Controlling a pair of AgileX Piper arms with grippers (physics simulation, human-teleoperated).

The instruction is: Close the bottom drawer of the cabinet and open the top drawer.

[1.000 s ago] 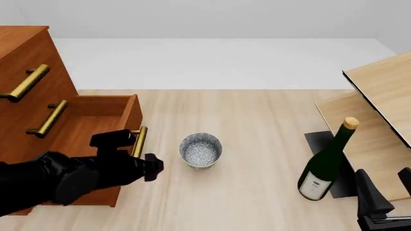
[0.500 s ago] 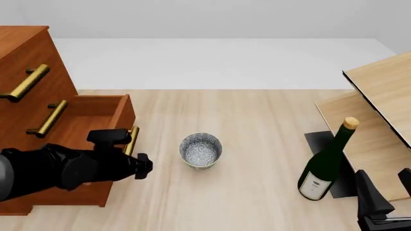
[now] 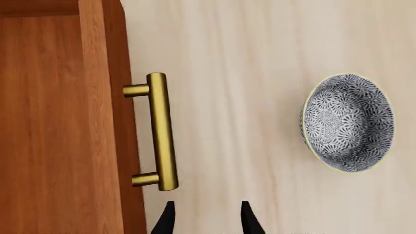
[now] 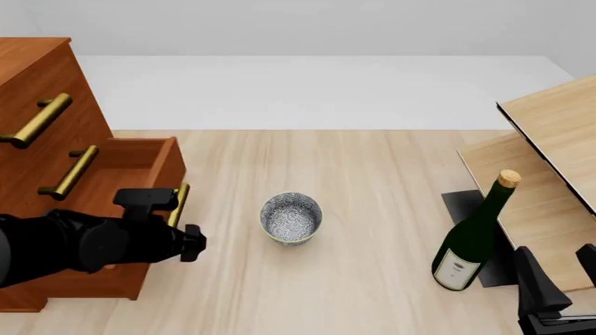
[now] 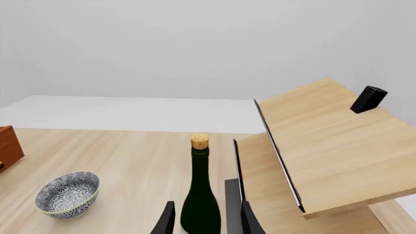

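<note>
bottom drawer (image 4: 139, 230): seen at the lower left of the front frame, still partly pulled out of the cabinet (image 4: 38, 91); judged stiff and heavy, sliding on a straight track, so a flat push on its front panel should move it without any grip

brass handle (image 3: 162, 130): a rigid, smooth bar on two posts, shown left of centre in the left wrist frame; judged the surest spot to press or hook

left claw (image 3: 204, 219): fingers parted with nothing between them; placed just beside the lower end of the handle, whether touching cannot be told; in the front frame the black arm covers most of the drawer front

top drawer (image 4: 42, 105): shut, at the upper left of the front frame; its bar handle (image 4: 38, 120) is judged the place to pull

right claw (image 5: 204, 217): slightly parted, empty, low in its frame in front of the bottle (image 5: 200, 195); well apart from the cabinet

bowl (image 4: 290, 218): on the worktop (image 4: 373, 181) near the drawer; judged fragile
</note>
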